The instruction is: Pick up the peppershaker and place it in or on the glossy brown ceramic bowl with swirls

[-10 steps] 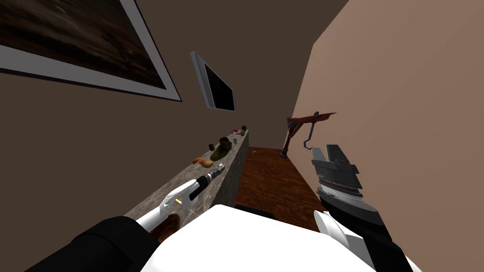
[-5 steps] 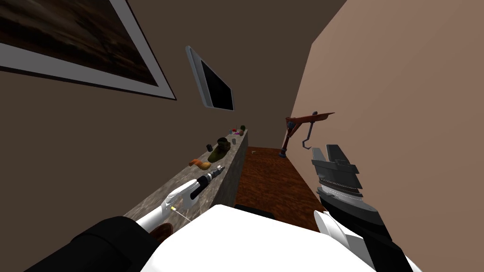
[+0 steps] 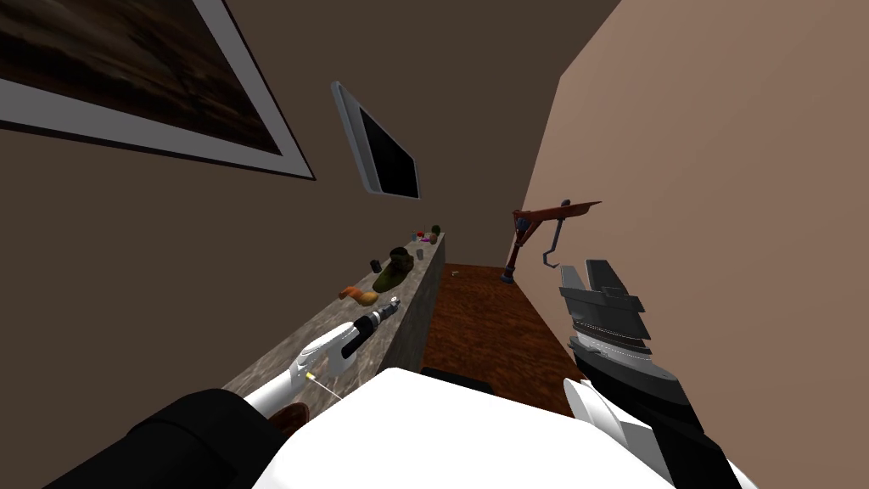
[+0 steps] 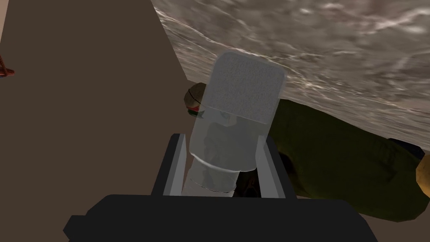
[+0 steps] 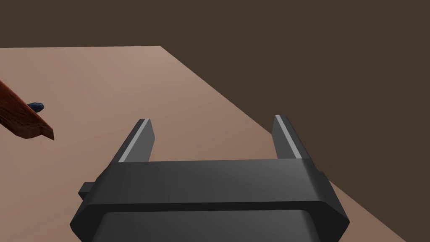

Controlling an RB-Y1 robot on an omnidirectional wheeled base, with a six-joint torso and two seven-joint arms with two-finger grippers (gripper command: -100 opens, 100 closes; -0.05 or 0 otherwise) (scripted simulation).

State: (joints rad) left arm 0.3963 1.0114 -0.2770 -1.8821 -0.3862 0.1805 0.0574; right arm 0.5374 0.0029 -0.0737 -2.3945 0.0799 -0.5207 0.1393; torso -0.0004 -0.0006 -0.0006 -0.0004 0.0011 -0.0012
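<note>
- Holding the pale, see-through peppershaker with a frosted cap (image 4: 235, 122) is the left gripper (image 4: 220, 143). Its two blade fingers press the lower sides of the shaker, and the cap end sticks out past the tips.
- The hand is over the long grey stone counter (image 3: 263, 367). A dark olive lumpy object (image 4: 336, 168) lies just behind the shaker, and a small orange thing (image 3: 365, 296) is near it.
- The glossy brown bowl (image 3: 291, 417) sits at the near end of the counter, close to my body and partly hidden by my left forearm. I cannot make out its swirls.
- I judge that the step in hand is the carry back to this bowl. I would draw the hand toward me along the counter, higher than the rim.
- The grip is low on the shaker, so it may tip. I would move slowly and not loosen the fingers on the way.
- I would release only when the shaker is low over the inside of the bowl.
- The right gripper (image 5: 212, 122) is wide open and empty, raised at my right side. It has no part in this step.
</note>
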